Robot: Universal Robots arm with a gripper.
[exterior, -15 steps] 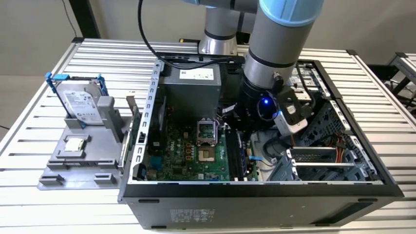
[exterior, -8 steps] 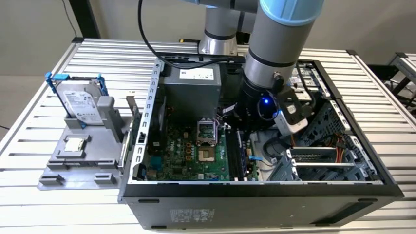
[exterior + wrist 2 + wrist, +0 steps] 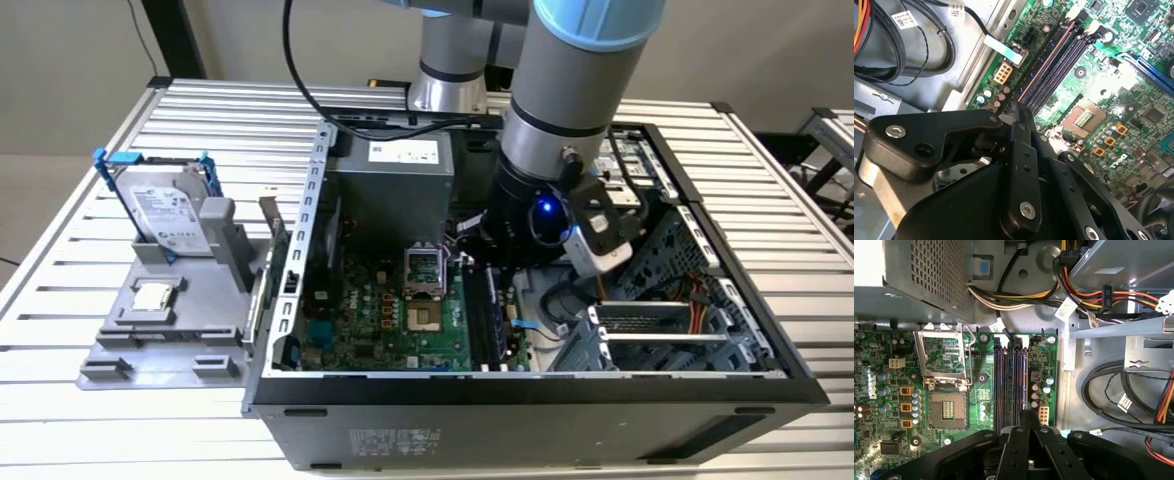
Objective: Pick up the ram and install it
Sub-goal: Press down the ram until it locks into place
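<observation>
You have one gripper, low inside the one computer case, just above the four long memory slots. You cannot tell if it is pinching the ram, or where the ram is or which way it points. One hard drive and one small chip sit outside on the grey tray.

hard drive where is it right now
The silver boxy hard drive with blue brackets stands upright in a grey holder on the slatted table, at the exterior view's left, outside the open computer case and behind the small square processor chip.
</observation>
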